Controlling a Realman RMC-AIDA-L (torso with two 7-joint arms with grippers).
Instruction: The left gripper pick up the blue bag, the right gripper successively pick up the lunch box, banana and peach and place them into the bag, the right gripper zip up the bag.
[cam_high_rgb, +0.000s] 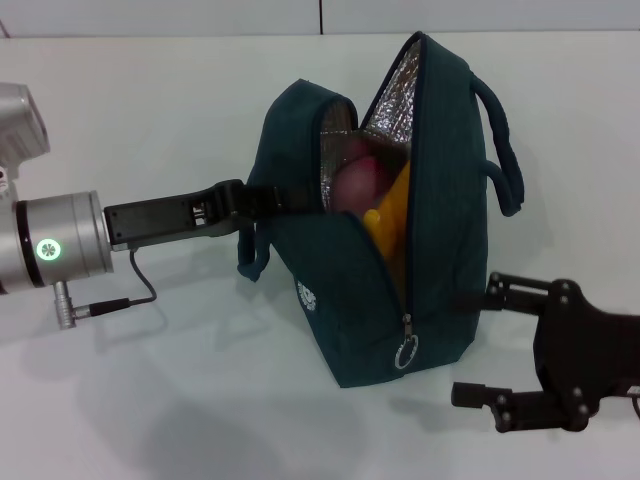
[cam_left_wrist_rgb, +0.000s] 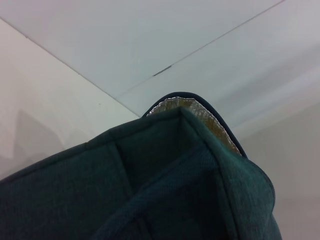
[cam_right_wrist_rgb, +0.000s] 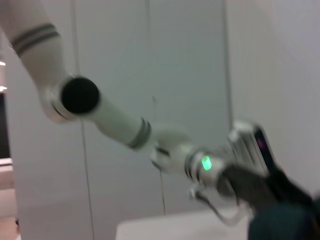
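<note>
The blue bag (cam_high_rgb: 350, 300) stands upright on the white table (cam_high_rgb: 150, 400) with its top zip open and silver lining showing. Inside it I see the pink peach (cam_high_rgb: 355, 180) and the yellow-orange banana (cam_high_rgb: 390, 215); the lunch box is hidden. My left gripper (cam_high_rgb: 245, 200) is shut on the bag's left edge by the strap. The lower part of the left wrist view is filled with the bag's fabric (cam_left_wrist_rgb: 150, 190). My right gripper (cam_high_rgb: 480, 345) is open and empty, low at the bag's right side, fingers pointing toward the bag. The zip's ring pull (cam_high_rgb: 405, 352) hangs at the bag's lower front.
The bag's two carry handles hang at the left (cam_high_rgb: 255, 255) and the right (cam_high_rgb: 505, 140). A cable (cam_high_rgb: 135, 295) trails under my left wrist. The right wrist view shows my left arm (cam_right_wrist_rgb: 205, 162) and a corner of the bag (cam_right_wrist_rgb: 285, 222).
</note>
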